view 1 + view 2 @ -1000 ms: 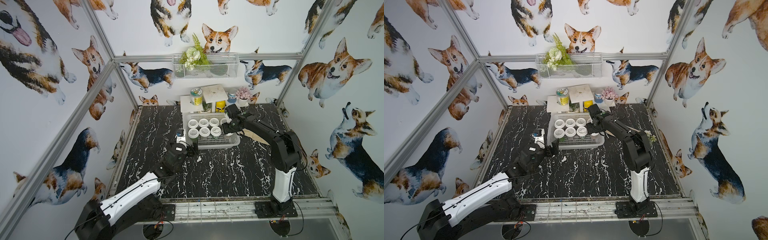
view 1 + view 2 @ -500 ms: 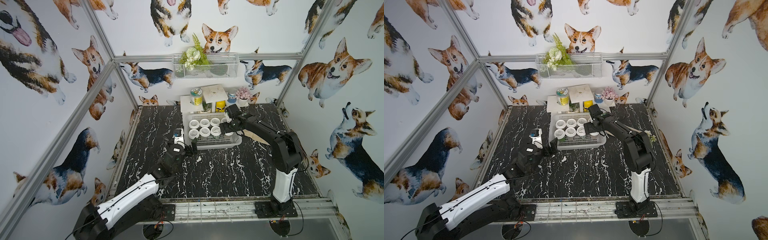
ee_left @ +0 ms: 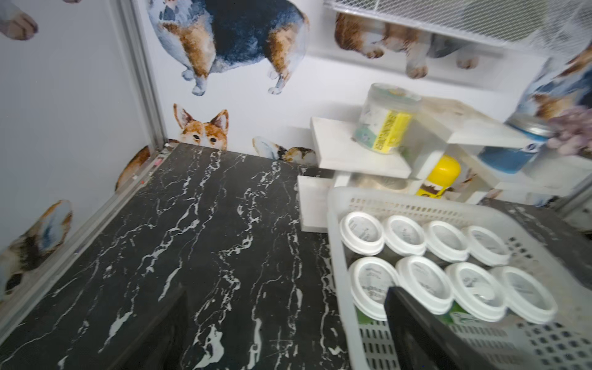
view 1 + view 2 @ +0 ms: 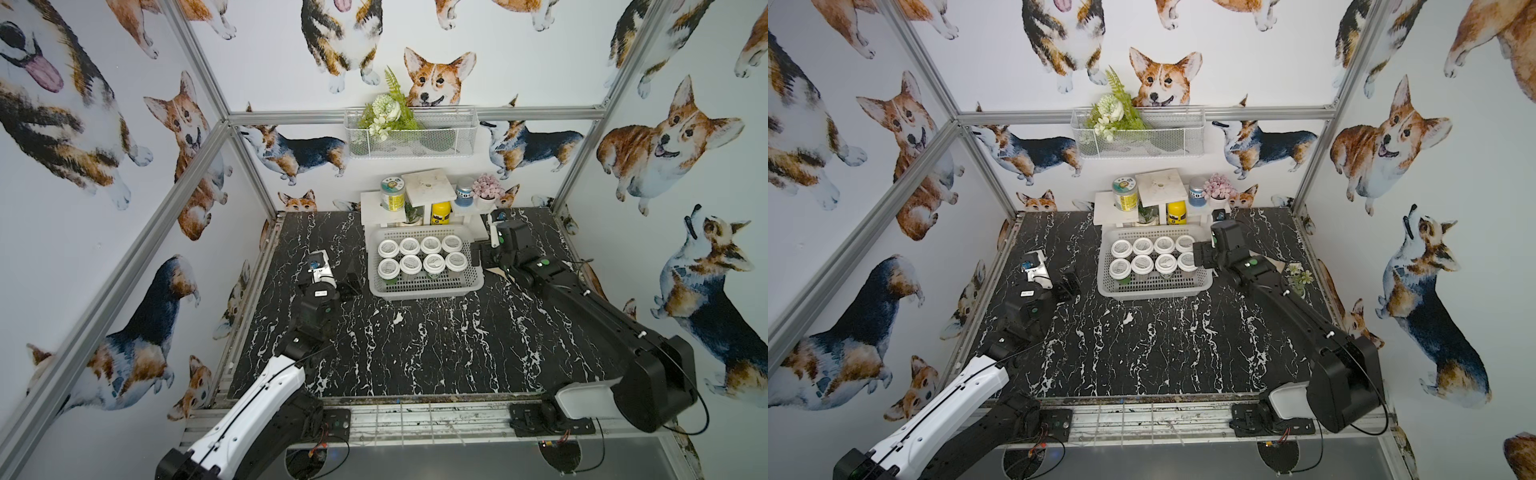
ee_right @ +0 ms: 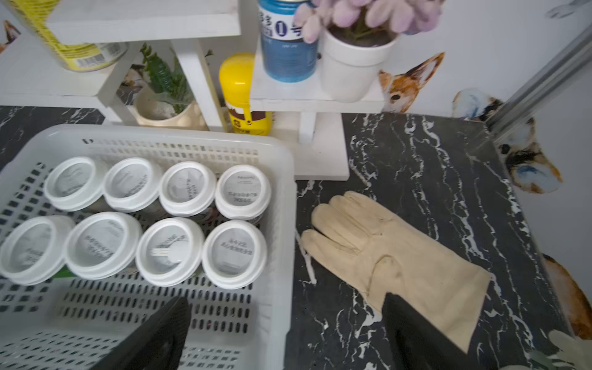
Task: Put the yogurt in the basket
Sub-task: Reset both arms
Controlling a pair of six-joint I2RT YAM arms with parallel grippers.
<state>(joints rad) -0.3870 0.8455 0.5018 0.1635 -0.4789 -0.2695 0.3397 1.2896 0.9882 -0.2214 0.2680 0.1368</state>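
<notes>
Since all 8 yogurt cups [image 4: 410,262] stand upright in the basket [image 4: 419,292], packed lid to lid in 2 rows of 4 toward its far half, I'd say the loading is done and the step in hand is getting the arms clear. No cup is left on the table [image 4: 415,340] that I can see. The right gripper [image 4: 476,257] hangs at the basket wall nearest its arm, spread wide and empty. In the right wrist view 1 finger shows over the basket floor and the other over the table by a glove [image 5: 394,253], but it is well above that wall. The left gripper [image 4: 352,280] sits high by the opposite wall, just off the rim, also wide with nothing in it. Behind the basket a shelf [image 4: 426,187] with jars and plants stands close. To my eye the next move calls for simply pulling the right gripper back, as it is already raised well clear of the wall.
</notes>
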